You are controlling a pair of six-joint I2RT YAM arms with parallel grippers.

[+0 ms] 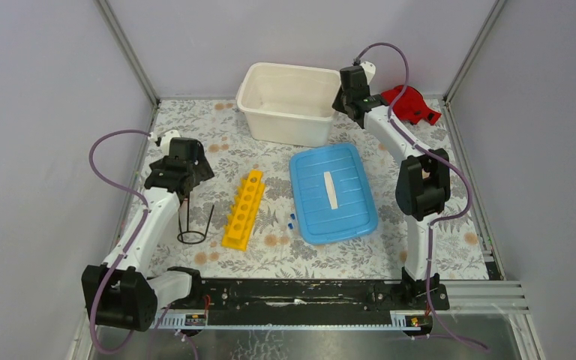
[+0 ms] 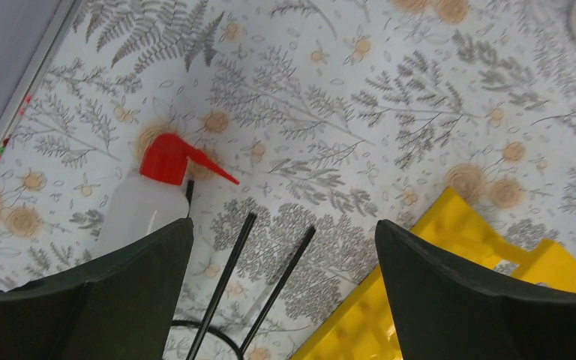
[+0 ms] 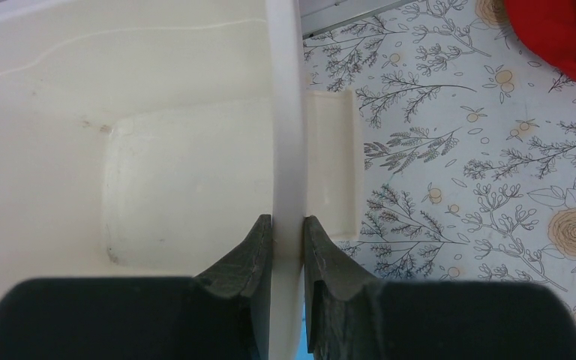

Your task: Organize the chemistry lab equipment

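Well, hardly anything looks sorted yet. The surface (image 1: pixel 217 142), under its floral-print sheet, has the gear lying loose. The tub (image 1: pixel 281 127) stands empty at the far middle with its lid (image 1: pixel 334 193) flat just in front of it. The right hand (image 3: pixel 286 225) is pinched on the tub's right wall, one finger inside and one outside. The rack (image 1: pixel 244 208) lies left of the lid, and its holes look empty. The stand (image 2: pixel 223 285) is upside down just left of the rack. The left hand (image 2: pixel 285 232) hangs over it, spread wide, gripping nothing. The tubes (image 1: pixel 290 222) lie between rack and lid. I'd judge the job barely begun: tubes, rack and stand all wait to be put in order.

The tub is smooth off-white plastic with rounded corners and a moulded ledge under the rim. The lid is blue ribbed plastic with a pale strip across its middle. The rack is a long, rigid yellow block with one row of round holes. The stand is thin black wire, straight legs rising from a ring. Beside it is a milky squeeze bottle (image 2: pixel 150 199) with a red spout cap. The tubes are tiny, clear and blue-capped.
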